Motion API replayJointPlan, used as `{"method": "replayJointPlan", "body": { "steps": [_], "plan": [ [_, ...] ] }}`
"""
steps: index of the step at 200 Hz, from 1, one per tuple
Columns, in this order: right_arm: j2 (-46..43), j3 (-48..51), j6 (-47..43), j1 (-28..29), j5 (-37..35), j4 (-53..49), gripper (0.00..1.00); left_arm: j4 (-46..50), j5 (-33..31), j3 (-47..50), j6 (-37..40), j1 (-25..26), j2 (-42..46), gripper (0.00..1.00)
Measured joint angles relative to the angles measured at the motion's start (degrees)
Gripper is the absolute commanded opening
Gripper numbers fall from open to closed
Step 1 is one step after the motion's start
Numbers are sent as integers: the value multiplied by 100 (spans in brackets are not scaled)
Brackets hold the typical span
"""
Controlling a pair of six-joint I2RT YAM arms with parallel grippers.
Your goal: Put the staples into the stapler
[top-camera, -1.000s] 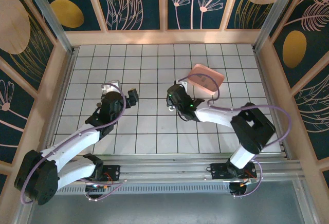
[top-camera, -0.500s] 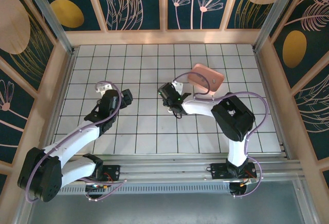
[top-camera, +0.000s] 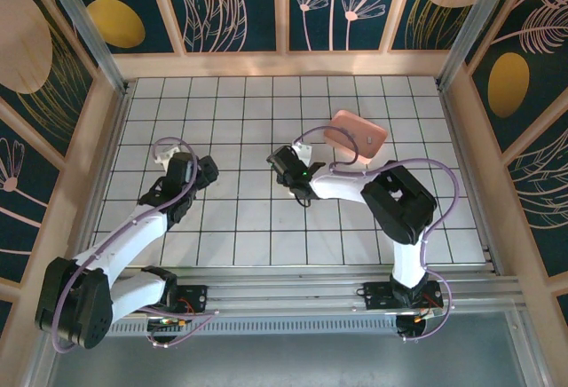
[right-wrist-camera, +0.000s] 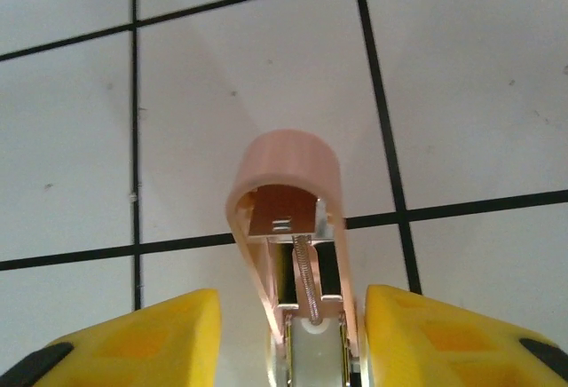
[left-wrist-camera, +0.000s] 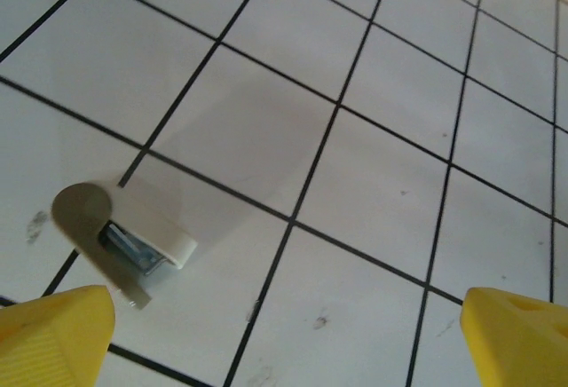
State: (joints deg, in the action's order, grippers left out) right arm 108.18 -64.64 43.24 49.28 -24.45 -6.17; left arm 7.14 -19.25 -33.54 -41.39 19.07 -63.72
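The stapler (right-wrist-camera: 286,163) has a pale pinkish shell. It lies between the yellow fingers of my right gripper (right-wrist-camera: 293,309) with its lid swung open, baring a spring and a white pusher. A gap shows on the left and the right finger is almost touching, so this gripper is open. From above, the right gripper (top-camera: 286,163) is mid-floor. My left gripper (left-wrist-camera: 286,316) is wide open over bare tile, and from above this left gripper (top-camera: 204,172) is left of centre. I cannot make out the staples.
A small whitish object with a grey metal tab (left-wrist-camera: 133,236) lies on the tile by my left fingertip; I cannot tell what it is. A pink tray (top-camera: 355,134) sits behind the right arm. Wooden walls (top-camera: 461,103) fence the tiled floor.
The left arm has drawn back to the left. The right gripper has hardly moved sideways, and the right arm's elbow has swung in toward the middle.
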Motion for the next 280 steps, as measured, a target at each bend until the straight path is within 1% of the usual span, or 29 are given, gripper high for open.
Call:
{"method": "replayJointPlan", "body": {
  "steps": [32,66,89,137,168,215,280],
  "plan": [
    [-702,413,-59,48,-20,232,48,302,282,-2,-105,-302,149,99],
    [-1473,872,-96,168,-48,621,48,658,605,-131,-195,-667,24,98],
    [-1690,1054,-94,227,-59,776,48,796,796,-315,-223,-918,-284,99],
    [-1805,1338,-92,236,-59,890,48,846,1043,-619,-219,-1335,-863,98],
    [-1893,1373,-94,236,-59,911,48,763,1248,-629,-249,-1394,-1213,96],
    [-1991,1419,-94,236,-59,988,48,503,1377,-629,-330,-1394,-1639,86],
    [-2249,1567,-96,236,-63,1034,48,284,1410,-658,-321,-1432,-2188,85]
  ]
}}
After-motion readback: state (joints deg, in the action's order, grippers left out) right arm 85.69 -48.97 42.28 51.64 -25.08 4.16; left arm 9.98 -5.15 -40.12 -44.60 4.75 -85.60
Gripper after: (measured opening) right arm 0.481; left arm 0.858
